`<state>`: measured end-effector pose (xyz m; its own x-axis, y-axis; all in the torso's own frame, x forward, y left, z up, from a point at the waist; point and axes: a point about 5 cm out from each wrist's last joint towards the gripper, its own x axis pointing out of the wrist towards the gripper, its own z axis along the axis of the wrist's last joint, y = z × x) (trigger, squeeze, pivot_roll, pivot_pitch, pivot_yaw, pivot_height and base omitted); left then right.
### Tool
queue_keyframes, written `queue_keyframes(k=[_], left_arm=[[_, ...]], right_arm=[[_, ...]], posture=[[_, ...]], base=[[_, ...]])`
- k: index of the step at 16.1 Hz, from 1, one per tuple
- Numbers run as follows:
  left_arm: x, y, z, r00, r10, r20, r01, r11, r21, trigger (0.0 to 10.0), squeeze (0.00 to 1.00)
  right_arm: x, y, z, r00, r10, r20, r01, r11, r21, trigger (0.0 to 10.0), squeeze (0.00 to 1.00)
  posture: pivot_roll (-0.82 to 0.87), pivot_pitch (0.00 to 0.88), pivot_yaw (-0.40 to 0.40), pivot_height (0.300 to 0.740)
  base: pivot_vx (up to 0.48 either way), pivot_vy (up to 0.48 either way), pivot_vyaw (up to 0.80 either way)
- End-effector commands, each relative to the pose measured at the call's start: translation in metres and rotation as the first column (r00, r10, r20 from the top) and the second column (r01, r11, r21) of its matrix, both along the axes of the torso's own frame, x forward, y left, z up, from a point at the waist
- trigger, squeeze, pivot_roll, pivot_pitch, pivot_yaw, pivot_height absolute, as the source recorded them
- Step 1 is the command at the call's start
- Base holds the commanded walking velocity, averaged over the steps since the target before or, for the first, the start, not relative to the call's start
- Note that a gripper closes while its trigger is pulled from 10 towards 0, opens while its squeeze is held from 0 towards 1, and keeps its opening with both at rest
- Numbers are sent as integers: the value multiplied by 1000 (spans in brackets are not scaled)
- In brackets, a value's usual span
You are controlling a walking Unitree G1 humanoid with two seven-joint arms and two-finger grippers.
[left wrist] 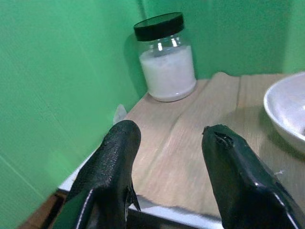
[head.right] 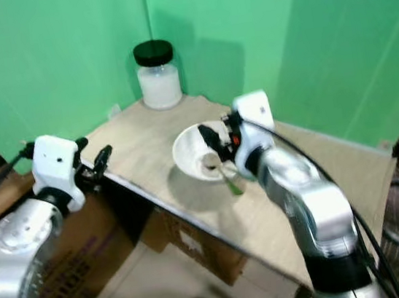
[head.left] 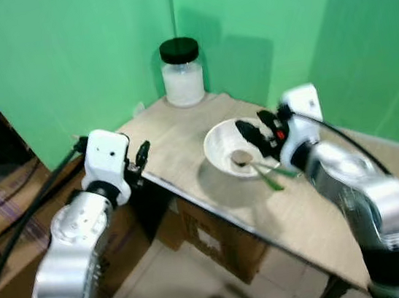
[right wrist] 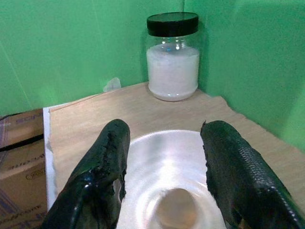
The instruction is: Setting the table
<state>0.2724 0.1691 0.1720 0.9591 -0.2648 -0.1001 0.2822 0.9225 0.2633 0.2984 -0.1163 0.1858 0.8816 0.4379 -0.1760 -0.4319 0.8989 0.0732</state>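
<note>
Fingers spread and empty, the right end effector (head.left: pixel 257 131) hangs over the white bowl (head.left: pixel 223 151) holding a green-handled spoon (head.left: pixel 255 166) on the wooden surface (head.left: pixel 175 130), while the left end effector (left wrist: pixel 174 157), likewise parted and empty, sits at the surface's edge facing the jar (head.left: pixel 182 72).

We see bright, even light over the green walls. The jar (head.left: pixel 182 71) throws a soft shadow onto the wall behind it, and the bowl (head.left: pixel 230 147) shades the table (head.left: pixel 183 133). Both eye views are slightly blurred; wrist views blur near the black fingers (right wrist: pixel 97 183). Glare marks the bowl's inside.
</note>
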Motion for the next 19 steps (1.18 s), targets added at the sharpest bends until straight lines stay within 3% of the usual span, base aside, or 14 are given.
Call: queue_keyframes(k=[1, 3, 5, 6, 8, 12, 16, 17, 18, 19], left_arm=[[4, 1, -1, 999, -41, -31, 41, 999, 9, 10000, 0], [4, -4, -1, 991, -123, -53, 124, 992, 20, 10000, 0], [-1, -11, 3, 959, -274, -74, 274, 962, -11, 10000, 0], [-8, -17, 5, 916, -387, -101, 387, 922, -25, 10000, 0], [-21, -19, -2, 842, -501, -201, 504, 863, -36, 10000, 0], [-37, -19, -8, 750, -593, -293, 599, 797, -81, 10000, 0], [-40, -13, -7, 747, -586, -314, 596, 799, -73, 10000, 0], [-40, -11, -7, 748, -581, -320, 593, 802, -71, 10000, 0], [-40, -10, -7, 748, -580, -323, 592, 803, -70, 10000, 0], [-41, -8, -7, 749, -574, -330, 589, 806, -66, 10000, 0]], right_arm=[[6, 8, 0, 998, -2, -70, -1, 999, -35, 10000, 0], [12, 7, 4, 993, -2, -114, -5, 998, -59, 10000, 0], [17, 5, 8, 977, 14, -211, -37, 994, -103, 10000, 0], [19, 3, 8, 960, 4, -281, -39, 992, -117, 10000, 0], [25, -3, 7, 929, -51, -366, -4, 989, -147, 10000, 0], [27, -6, 5, 881, -55, -471, -49, 978, -205, 10000, 0], [21, -4, 2, 842, -28, -539, -103, 972, -212, 9686, 0], [20, -2, 1, 832, -13, -555, -123, 971, -207, 5373, 0], [19, -1, 1, 828, -7, -561, -131, 970, -206, 5373, 0], [17, 1, 0, 823, 6, -569, -146, 969, -201, 4745, 0]], posture=[[123, 0, 17, 740], [118, 0, 14, 740], [114, 0, 16, 740], [115, 0, 8, 740], [113, 0, 6, 740], [110, 0, -7, 740], [107, 0, -15, 740], [108, 0, -19, 740], [108, 0, -19, 740], [109, 0, -22, 740]], base=[[0, 0, 0], [0, 0, 0], [0, 0, 0], [0, 0, 0], [0, 0, 0], [0, 0, 0], [0, 0, 0], [0, 0, 0], [0, 0, 0], [0, 0, 0]])
